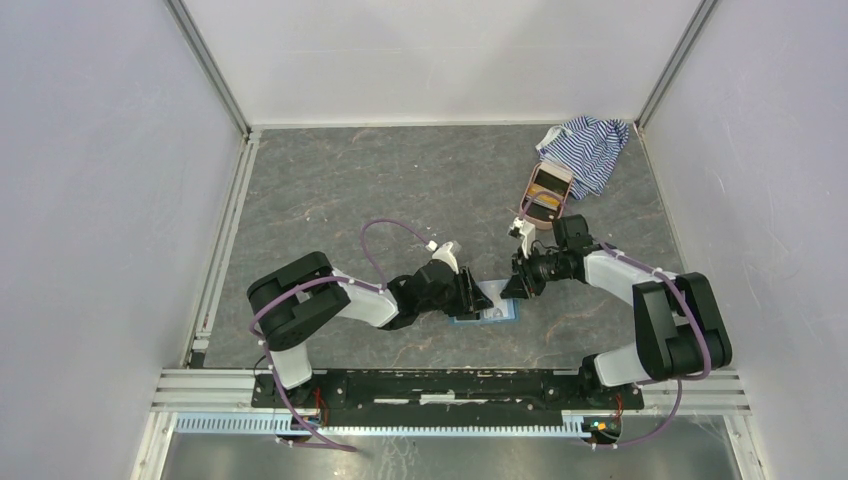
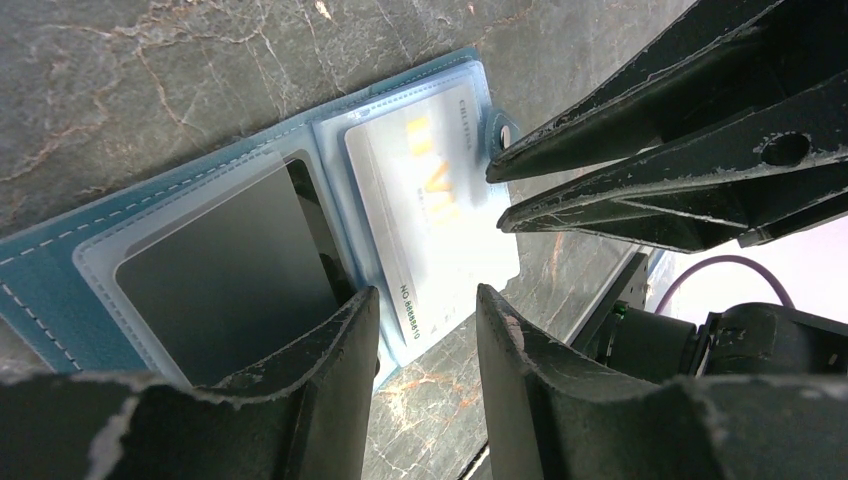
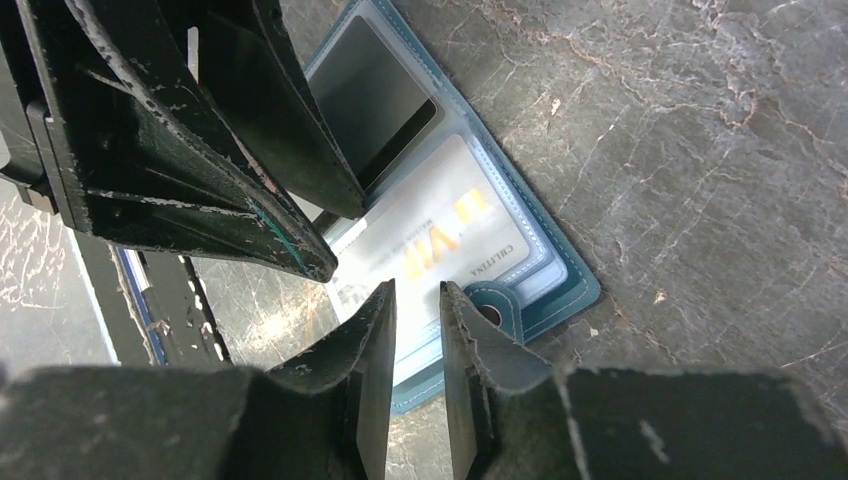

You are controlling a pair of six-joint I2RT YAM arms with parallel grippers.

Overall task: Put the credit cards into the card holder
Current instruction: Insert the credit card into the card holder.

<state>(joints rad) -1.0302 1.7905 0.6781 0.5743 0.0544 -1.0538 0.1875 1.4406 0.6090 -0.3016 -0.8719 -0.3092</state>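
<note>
Black fingers of the left gripper are standing apart with nothing between them. They are straddling the near short end of the pale gold-lettered card. The right gripper is showing only a narrow gap between its fingers. No card is visible in that gap, so I am reading it as slightly apart and gripping nothing.

Outward from the right tips, the snap tab is sitting just beside them on the outer long edge of the card holder. The holder is lying open and flat on the grey marbled table, between the two grippers.

- **Key relation:** the pale card's long axis is running from the tab-side end straight toward the left gripper's gap. The left arm is therefore on-axis at the short end. The right arm is coming in side-on at the long edge by the tab.
- **Pale card:** it is lying in the tab-side half under a clear sleeve. I cannot tell whether it is fully seated, because its near end is blurring into the sleeve edge.
- **Dark grey card:** it is sitting in the other half, across the fold from the pale card and partly behind the left gripper's finger.

Judgement: a push along the card's length is looking like the left arm's job. The right arm is better placed to pin the holder at the tab.

Well apart at the far right of the table, the striped cloth and a small pinkish case are lying out of play.
</note>
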